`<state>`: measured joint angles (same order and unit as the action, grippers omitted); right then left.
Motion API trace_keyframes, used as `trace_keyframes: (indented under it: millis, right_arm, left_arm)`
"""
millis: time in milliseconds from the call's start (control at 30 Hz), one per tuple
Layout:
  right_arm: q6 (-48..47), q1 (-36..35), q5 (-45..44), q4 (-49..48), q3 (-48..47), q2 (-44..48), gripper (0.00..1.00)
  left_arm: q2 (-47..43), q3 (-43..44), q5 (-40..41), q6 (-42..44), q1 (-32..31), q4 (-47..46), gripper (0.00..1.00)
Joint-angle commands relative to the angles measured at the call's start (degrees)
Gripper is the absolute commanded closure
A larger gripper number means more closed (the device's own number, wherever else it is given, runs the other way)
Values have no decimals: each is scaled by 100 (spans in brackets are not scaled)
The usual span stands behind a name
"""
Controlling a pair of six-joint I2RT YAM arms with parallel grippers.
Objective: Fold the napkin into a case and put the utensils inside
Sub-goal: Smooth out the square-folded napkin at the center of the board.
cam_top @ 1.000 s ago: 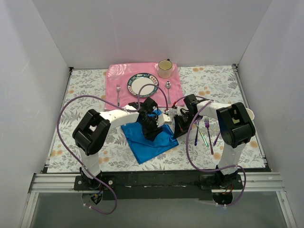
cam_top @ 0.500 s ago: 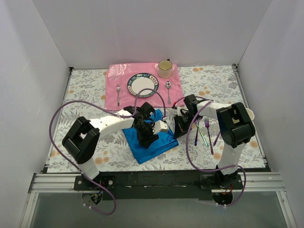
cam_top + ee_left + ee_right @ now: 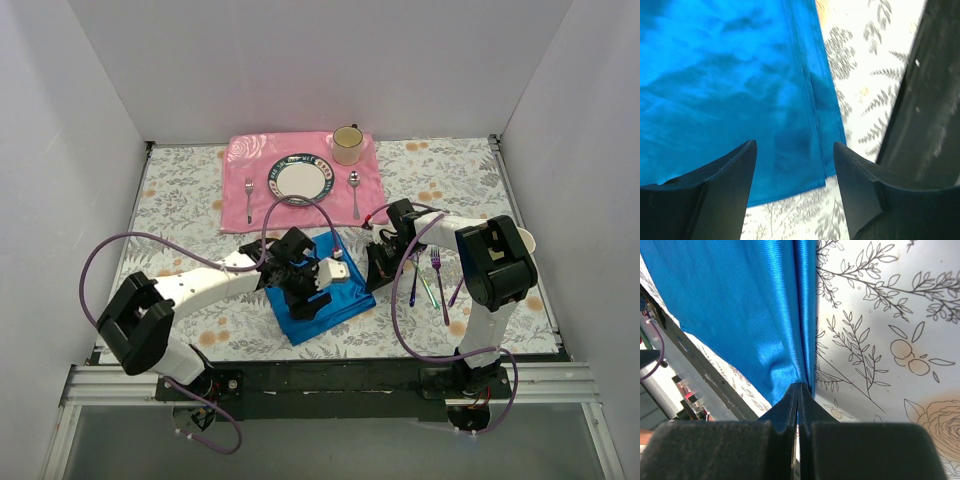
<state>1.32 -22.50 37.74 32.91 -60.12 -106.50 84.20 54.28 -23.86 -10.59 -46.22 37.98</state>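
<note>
The blue napkin lies folded on the floral table between the arms, with a doubled hem along one side. My left gripper hovers low over the napkin's near corner. In the left wrist view its gripper is open, with only flat cloth below and nothing between the fingers. My right gripper is shut on the napkin's right edge; the cloth bunches into the closed tips. The iridescent utensils lie loose on the table, to the right of the right gripper.
A pink placemat at the back carries a plate, a cup, a silver fork and a silver spoon. The black base rail runs along the near edge. White walls enclose three sides.
The left arm has swung out to the left, and its gripper has slid toward the napkin's near corner with its jaws wider apart. The right gripper has kept its hold.
</note>
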Motion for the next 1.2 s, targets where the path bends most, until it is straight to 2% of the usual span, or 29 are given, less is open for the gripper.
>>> trace_keyframes:
  millis: [0, 133, 233, 467, 1033, 1167]
  right_arm:
    - [-62, 0, 138, 120, -61, 33, 99]
    - [-97, 9, 138, 146, -61, -11, 99]
    - [-97, 0, 138, 128, -53, -20, 99]
    - [-88, -9, 173, 146, -53, -11, 99]
    - [-106, 0, 225, 172, -35, 24, 99]
    - [-106, 0, 225, 181, -44, 24, 99]
  left_arm:
    - [-281, -347, 933, -829, -527, -1290, 40]
    - [-405, -629, 1733, -988, -932, -1775, 41]
    - [-344, -700, 1954, -945, -1082, -1978, 43]
    - [34, -700, 2060, -963, -1363, -2022, 45]
    - [439, -831, 2210, -848, -1539, -2084, 54]
    - [448, -858, 2254, -857, -1540, -2119, 61]
